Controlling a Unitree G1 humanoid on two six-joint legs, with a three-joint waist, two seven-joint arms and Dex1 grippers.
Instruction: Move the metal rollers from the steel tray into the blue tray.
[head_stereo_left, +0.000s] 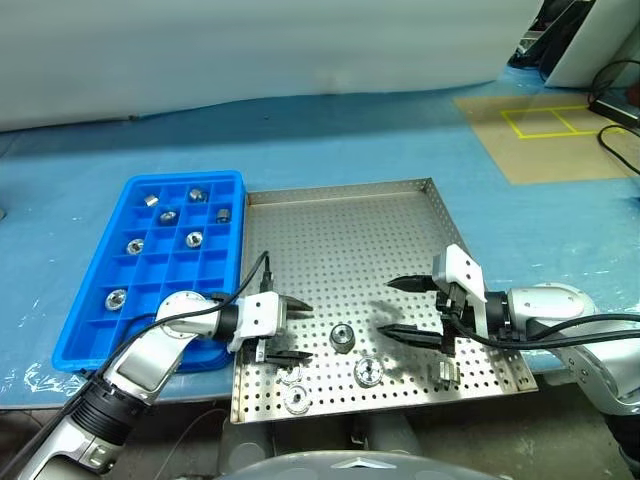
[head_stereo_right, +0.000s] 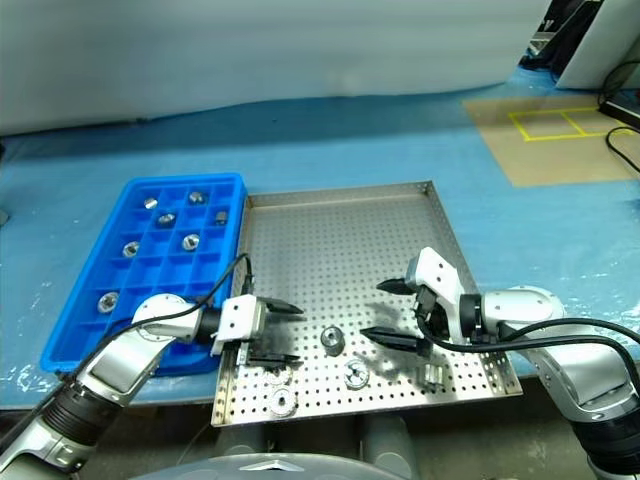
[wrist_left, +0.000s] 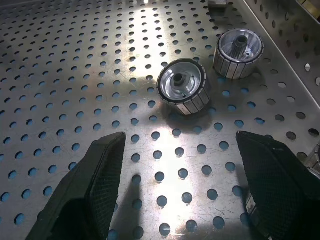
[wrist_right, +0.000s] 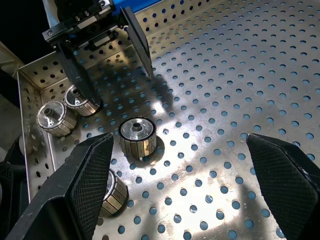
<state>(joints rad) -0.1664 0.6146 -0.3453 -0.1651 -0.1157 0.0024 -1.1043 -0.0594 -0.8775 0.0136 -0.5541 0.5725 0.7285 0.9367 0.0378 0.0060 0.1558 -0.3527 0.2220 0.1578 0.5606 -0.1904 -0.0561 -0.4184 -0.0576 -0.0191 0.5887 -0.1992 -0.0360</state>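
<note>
The steel tray (head_stereo_left: 350, 225) lies in front of me. The blue tray (head_stereo_left: 215, 275) sits against its left side and has several metal rollers (head_stereo_left: 194, 239) in its compartments. More rollers lie near the steel tray's front edge. One roller (head_stereo_left: 343, 337) stands between my two grippers, and others (head_stereo_left: 368, 372) lie just in front of it. My left gripper (head_stereo_left: 305, 331) is open, low over the tray, pointing right at that roller (wrist_left: 182, 92). From the right, my right gripper (head_stereo_left: 388, 306) is open and faces the same roller (wrist_right: 137, 136). Neither holds anything.
Two rollers (wrist_right: 55, 117) lie close together by the front left rim under my left gripper, and one roller (head_stereo_left: 443, 373) lies under my right wrist. The far half of the steel tray is bare. A blue sheet (head_stereo_left: 330, 130) covers the table. A taped yellow square (head_stereo_left: 545, 121) marks the far right.
</note>
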